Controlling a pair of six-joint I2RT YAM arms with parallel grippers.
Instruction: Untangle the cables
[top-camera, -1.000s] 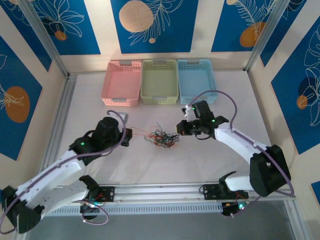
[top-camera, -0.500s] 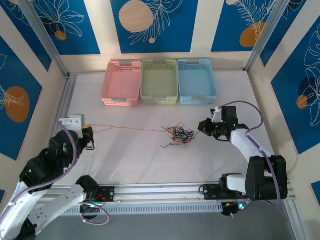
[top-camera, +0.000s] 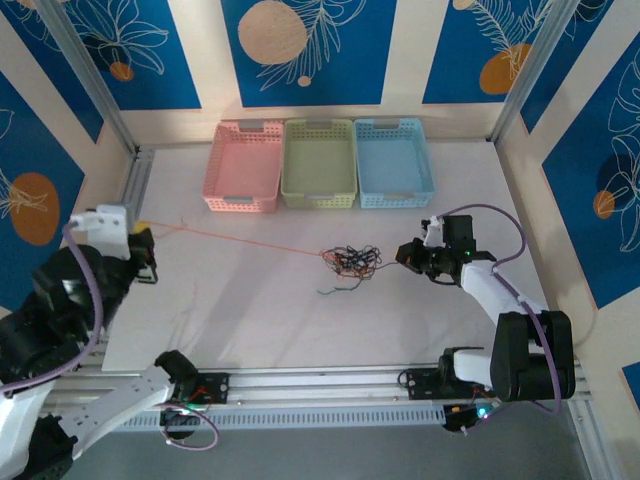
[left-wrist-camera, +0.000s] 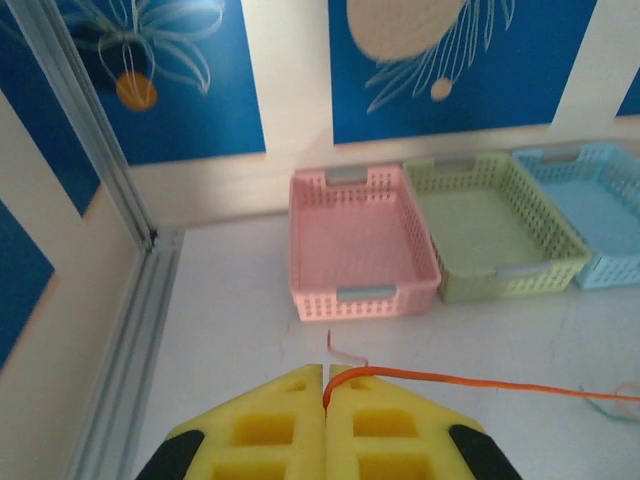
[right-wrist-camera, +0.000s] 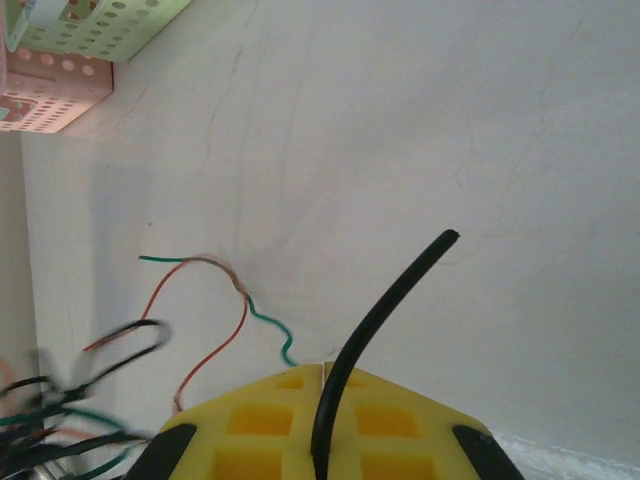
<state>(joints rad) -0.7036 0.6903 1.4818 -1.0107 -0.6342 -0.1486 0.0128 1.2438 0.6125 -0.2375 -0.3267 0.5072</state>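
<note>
- We see the left gripper (left-wrist-camera: 327, 392) clamped on an orange wire (left-wrist-camera: 480, 381), which runs straight to the tangle of cables (top-camera: 348, 262) on the table (top-camera: 250, 310).
- Our right gripper (right-wrist-camera: 322, 395) pinches a black cable (right-wrist-camera: 368, 310) just beside that tangle.

You see a matt, faintly creased tabletop (top-camera: 250, 300); perforated plastic baskets (top-camera: 319, 198) at upper centre; smooth moulded plastic claw pads (left-wrist-camera: 285, 400); smooth-sheathed orange cable (left-wrist-camera: 480, 383) and black cable (right-wrist-camera: 360, 330).
</note>
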